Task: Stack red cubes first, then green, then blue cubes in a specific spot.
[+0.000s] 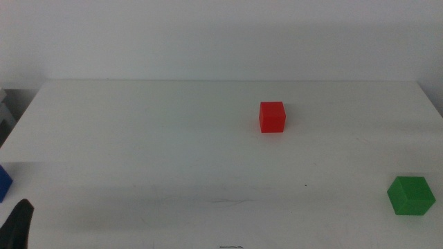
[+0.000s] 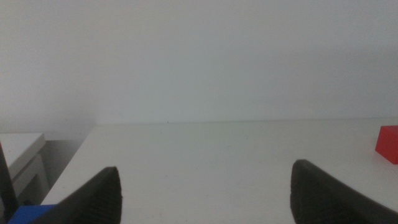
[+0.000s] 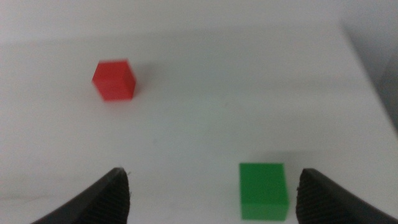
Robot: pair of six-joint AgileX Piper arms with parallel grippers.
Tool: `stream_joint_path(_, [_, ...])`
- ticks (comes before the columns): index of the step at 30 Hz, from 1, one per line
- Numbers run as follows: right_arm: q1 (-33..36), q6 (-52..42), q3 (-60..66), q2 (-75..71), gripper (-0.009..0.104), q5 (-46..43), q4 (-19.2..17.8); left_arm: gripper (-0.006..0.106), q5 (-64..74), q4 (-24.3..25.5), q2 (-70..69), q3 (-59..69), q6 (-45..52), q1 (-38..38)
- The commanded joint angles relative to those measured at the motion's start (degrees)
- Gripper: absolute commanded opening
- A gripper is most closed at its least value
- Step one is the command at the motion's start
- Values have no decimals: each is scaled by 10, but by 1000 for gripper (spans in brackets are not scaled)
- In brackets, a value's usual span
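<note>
Red cube: small, matte, bright red. Stands alone on the white surface, right of centre and toward the far side in the middle view. Nothing rests on it or touches it. Also seen in the right wrist view and, cut by the picture's edge, in the left wrist view.

Green cube: matte, bright green, a little larger than the red one. Stands on the surface near the right edge, on the near side, well apart from the red cube. In the right wrist view it lies between the two jaws of the right tool, nearer one of them, touching neither.

Blue cube: deep blue, only a part showing at the left edge of the middle view, well apart from both other cubes. A blue corner also shows in the left wrist view, just beside one jaw.

No cube is stacked on another.

Left tool: jaws set wide, nothing between them; one dark tip shows at the bottom-left corner of the middle view, near the blue cube.

Right tool: jaws set wide, holding nothing, above the surface by the green cube; not seen in the middle view.
</note>
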Motion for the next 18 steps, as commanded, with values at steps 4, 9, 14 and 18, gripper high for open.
stream_joint_path(4, [-2,-4,-106,113,72,21,22,92,-46,-6,-12,-2,-3,-1])
stream_joint_path(9, [-2,-5,-108,166,72,20,32,92,-46,-6,-12,-2,-3,-1])
stream_joint_path(14, [-2,-15,-130,219,72,16,30,92,-46,-6,-12,-2,-3,-1])
stream_joint_path(18, [6,-44,-189,295,72,57,32,92,-46,-6,-12,-2,-3,-1])
